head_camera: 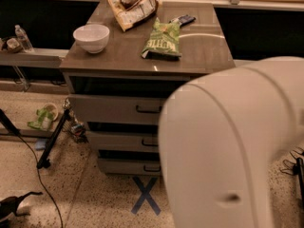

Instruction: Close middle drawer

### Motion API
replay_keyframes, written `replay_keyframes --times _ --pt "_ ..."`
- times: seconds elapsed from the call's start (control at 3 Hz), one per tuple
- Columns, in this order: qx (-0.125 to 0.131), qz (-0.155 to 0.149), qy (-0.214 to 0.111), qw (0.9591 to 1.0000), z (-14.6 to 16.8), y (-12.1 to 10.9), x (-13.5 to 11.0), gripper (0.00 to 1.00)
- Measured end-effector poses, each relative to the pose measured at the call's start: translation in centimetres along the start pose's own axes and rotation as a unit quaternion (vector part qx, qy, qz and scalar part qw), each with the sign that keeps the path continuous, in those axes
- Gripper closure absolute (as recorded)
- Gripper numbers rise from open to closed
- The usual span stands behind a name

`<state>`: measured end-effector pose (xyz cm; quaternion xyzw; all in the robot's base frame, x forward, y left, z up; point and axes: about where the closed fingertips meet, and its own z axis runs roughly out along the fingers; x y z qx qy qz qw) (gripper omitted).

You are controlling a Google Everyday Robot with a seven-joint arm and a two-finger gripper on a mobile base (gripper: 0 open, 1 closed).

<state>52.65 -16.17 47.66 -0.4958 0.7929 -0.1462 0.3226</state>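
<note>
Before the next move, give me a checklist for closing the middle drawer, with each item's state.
1. Middle drawer in view: ok, its left part and dark pull show.
2. Gripper located: not ok, it is out of view.
3. Drawer front unobstructed: not ok, the white arm hides its right part.
4. How far it stands open: cannot tell.
5. Black stand off the drawer front: ok, it leans left of the cabinet.

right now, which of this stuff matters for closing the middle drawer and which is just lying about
For the job:
middle drawer, second of three
gripper, not in view; only the white arm shows

Lying about:
white bowl
green snack bag
crumpled bag
water bottle
blue tape X
</note>
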Motion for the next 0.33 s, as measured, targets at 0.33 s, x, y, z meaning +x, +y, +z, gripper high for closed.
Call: replay_keyframes --times 0.33 --pt "-0.007 0.009 0.024 0.9997 -3.8 -2.23 0.31 0.83"
